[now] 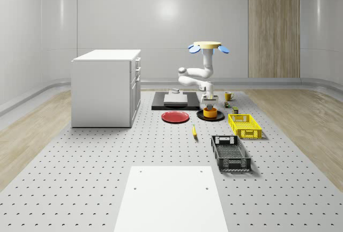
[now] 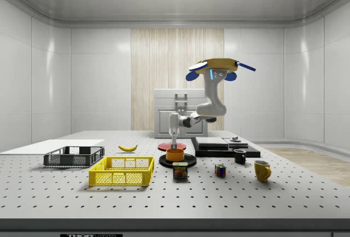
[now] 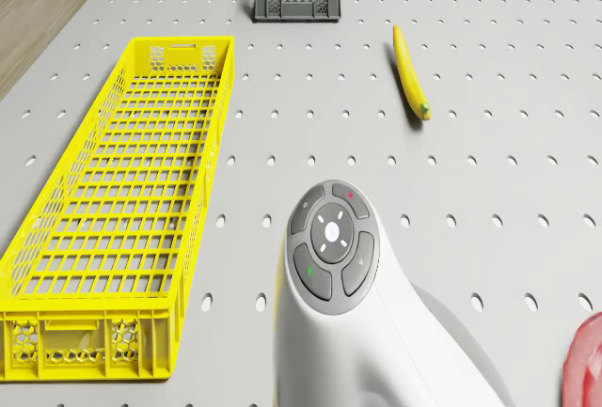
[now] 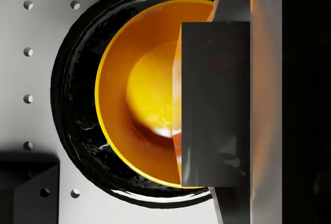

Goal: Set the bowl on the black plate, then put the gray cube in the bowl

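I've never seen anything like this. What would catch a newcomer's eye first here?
Probably the drone, hovering above the perforated table with a white arm bent down beneath it. Its gripper hangs right over an orange bowl that sits on a black plate, and the wrist view shows a gray cube held above the bowl's hollow. After that, the bright yellow crate close by stands out.

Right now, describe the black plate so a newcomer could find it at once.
Start at the yellow crate on the perforated table. Toward the whole-scene view's left lie two plates; the black plate is nearer. Unlike the red plate, it carries an orange bowl.
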